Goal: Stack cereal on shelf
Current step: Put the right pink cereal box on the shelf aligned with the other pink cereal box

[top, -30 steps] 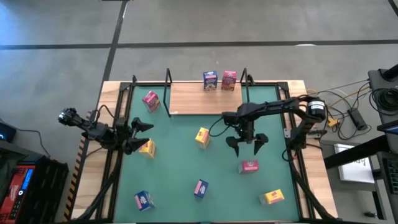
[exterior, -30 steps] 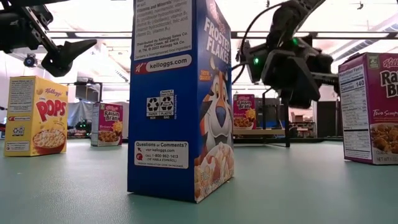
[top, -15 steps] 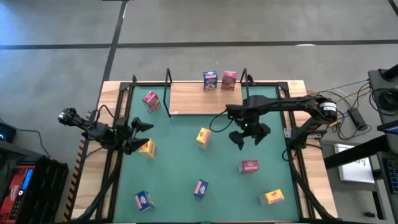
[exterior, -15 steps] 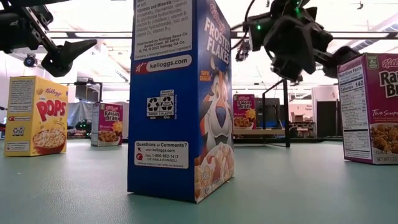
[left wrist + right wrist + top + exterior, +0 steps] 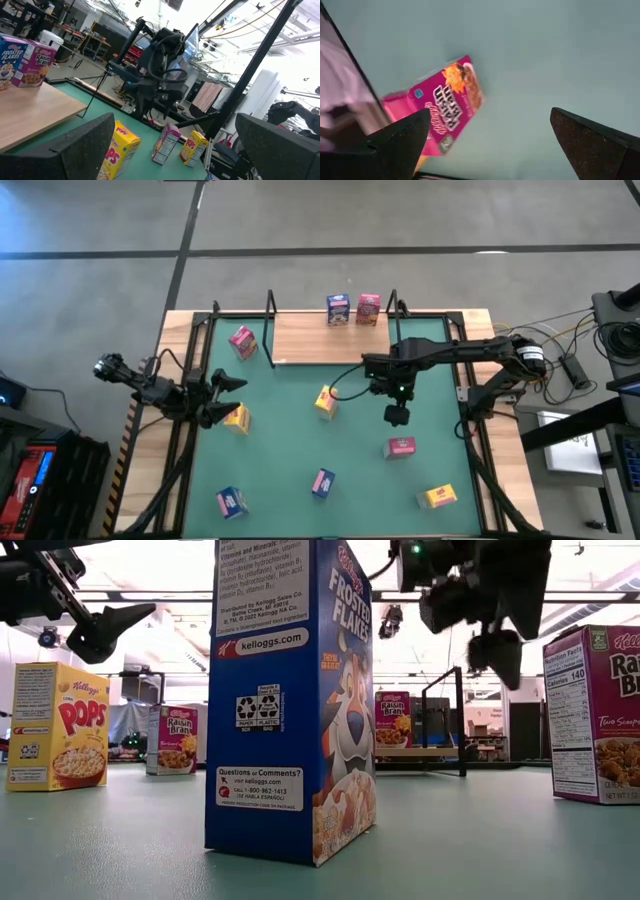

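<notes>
Green mat (image 5: 300, 470) under 7 loose cereal boxes, only 2 boxes (image 5: 353, 309) up on the shelf (image 5: 320, 338) beyond the right gripper (image 5: 397, 416), fingers wide and empty above a pink box (image 5: 401, 447); left gripper (image 5: 222, 398) likewise wide, idle beside a yellow box (image 5: 238, 419).

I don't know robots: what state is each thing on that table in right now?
Right gripper: open, empty, above the mat.
Left gripper: open, empty, waiting at the left edge.
Pink cardboard cereal box: standing on the green mat.
Light-wood shelf board: holding two upright boxes.
</notes>
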### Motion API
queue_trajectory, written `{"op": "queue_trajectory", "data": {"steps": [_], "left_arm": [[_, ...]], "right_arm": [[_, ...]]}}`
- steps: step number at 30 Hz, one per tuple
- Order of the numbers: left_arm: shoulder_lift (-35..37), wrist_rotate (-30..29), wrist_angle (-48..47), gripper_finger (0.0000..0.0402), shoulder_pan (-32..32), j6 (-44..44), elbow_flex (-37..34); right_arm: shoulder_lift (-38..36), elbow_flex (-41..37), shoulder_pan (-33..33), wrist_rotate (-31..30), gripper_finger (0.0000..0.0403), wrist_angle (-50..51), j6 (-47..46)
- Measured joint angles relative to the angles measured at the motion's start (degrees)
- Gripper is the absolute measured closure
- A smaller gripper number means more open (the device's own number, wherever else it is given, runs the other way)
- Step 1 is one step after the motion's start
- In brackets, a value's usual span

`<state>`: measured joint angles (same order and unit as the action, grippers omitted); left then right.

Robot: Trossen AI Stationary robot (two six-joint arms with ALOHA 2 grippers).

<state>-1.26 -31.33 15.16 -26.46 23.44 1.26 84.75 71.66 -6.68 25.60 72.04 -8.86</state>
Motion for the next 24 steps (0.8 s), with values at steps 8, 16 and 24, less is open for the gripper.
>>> {"op": "queue_trajectory", "data": {"steps": [8,16,24], "left_arm": [[0.0,0.0,0.0,0.0003,0.0,0.0,0.0],[0.0,0.0,0.0,0.0003,0.0,0.0,0.0],[0.0,0.0,0.0,0.0003,0.0,0.0,0.0]], "right_arm": [[0.0,3.2,0.4,-0.8,0.0003,-2.0,8.1],[0.0,3.4,1.2,-1.4,0.0003,-1.9,19.4],[-0.2,3.7,1.8,-1.1,0.0003,-2.5,17.1]]}}
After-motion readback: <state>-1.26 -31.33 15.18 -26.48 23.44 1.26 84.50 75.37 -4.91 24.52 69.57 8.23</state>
